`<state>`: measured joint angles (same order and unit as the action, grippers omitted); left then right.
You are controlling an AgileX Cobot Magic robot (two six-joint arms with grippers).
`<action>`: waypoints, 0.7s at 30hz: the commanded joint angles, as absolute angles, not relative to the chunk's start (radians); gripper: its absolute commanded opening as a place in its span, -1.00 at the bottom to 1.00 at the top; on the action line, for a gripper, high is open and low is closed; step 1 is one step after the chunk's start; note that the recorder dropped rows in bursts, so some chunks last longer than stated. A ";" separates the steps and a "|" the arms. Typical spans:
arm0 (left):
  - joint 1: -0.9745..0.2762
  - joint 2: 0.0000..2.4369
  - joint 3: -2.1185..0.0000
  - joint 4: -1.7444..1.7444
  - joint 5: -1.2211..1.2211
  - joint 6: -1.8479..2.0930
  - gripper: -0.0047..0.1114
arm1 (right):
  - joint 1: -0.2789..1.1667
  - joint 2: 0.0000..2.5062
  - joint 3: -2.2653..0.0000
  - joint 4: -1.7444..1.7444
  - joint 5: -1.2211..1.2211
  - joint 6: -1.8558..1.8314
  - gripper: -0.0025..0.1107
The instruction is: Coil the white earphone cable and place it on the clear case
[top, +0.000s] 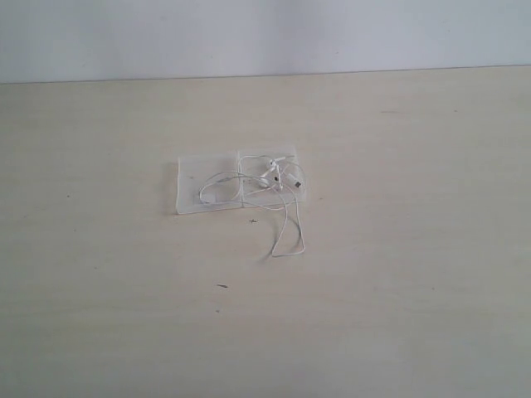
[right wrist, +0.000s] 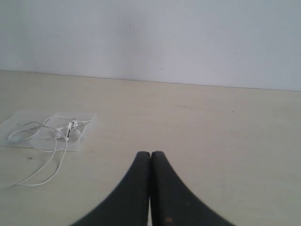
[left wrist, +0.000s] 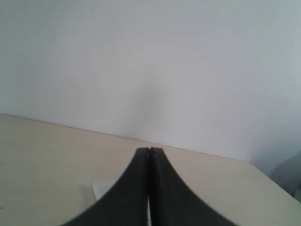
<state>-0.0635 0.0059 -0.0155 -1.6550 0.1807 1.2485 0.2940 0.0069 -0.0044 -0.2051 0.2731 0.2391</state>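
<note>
The clear case (top: 192,178) lies flat in the middle of the table, two joined square halves. The white earphone cable (top: 264,181) sits loosely tangled on top of it, with one loop (top: 289,240) hanging off the near edge onto the table. In the right wrist view the case (right wrist: 87,123) and cable (right wrist: 47,141) lie well off to one side of my right gripper (right wrist: 150,153), which is shut and empty. My left gripper (left wrist: 149,149) is shut with nothing in it; a pale corner of the case (left wrist: 101,189) shows beside it. Neither gripper appears in the exterior view.
The pale wooden table (top: 398,274) stretches wide around the case. A white wall (top: 265,33) rises behind its far edge. A few small dark specks (top: 221,286) mark the tabletop near the case.
</note>
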 commanded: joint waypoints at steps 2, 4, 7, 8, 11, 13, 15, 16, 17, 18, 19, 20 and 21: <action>-0.070 0.006 -0.049 -1.683 0.169 1.252 -0.92 | 0.290 0.000 0.000 -0.216 0.267 0.239 -0.96; -0.070 0.006 -0.049 -1.675 0.192 1.250 -0.92 | 0.290 0.000 0.000 -0.216 0.267 0.239 -0.96; -0.070 0.006 -0.047 -1.411 0.234 1.132 -0.92 | 0.290 0.000 0.000 -0.216 0.267 0.239 -0.96; -0.070 0.006 -0.047 -1.144 0.257 0.906 -0.92 | 0.290 0.000 0.000 -0.216 0.267 0.239 -0.96; -0.070 0.006 -0.040 -0.620 0.267 0.334 -0.92 | 0.290 0.000 0.000 -0.216 0.267 0.239 -0.96; -0.070 0.006 -0.018 -0.312 0.267 0.015 -0.92 | 0.290 0.000 0.000 -0.216 0.267 0.239 -0.96; -0.070 0.006 0.000 -0.188 0.264 -0.112 -0.92 | 0.290 0.000 0.000 -0.216 0.267 0.239 -0.96; -0.070 0.006 0.000 -0.178 0.256 -0.116 -0.92 | 0.290 0.000 0.000 -0.216 0.267 0.239 -0.96; -0.070 0.006 0.000 -0.166 0.272 -0.113 -0.92 | 0.290 0.000 0.000 -0.216 0.267 0.239 -0.96; -0.070 0.006 0.000 -0.136 0.295 -0.104 -0.92 | 0.290 0.000 0.000 -0.216 0.267 0.239 -0.96; -0.070 0.006 0.000 -0.072 0.278 -0.104 -0.92 | 0.290 0.000 0.000 -0.216 0.267 0.239 -0.96; -0.070 0.006 0.000 -0.030 0.255 -0.104 -0.92 | 0.290 0.000 0.000 -0.216 0.267 0.239 -0.96; -0.070 0.006 0.000 0.010 0.228 -0.104 -0.92 | 0.290 0.000 0.000 -0.216 0.267 0.239 -0.96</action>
<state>-0.0635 0.0059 -0.0031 -0.0750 0.2745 -0.0902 0.2940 0.0069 -0.0044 -0.2051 0.2731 0.2391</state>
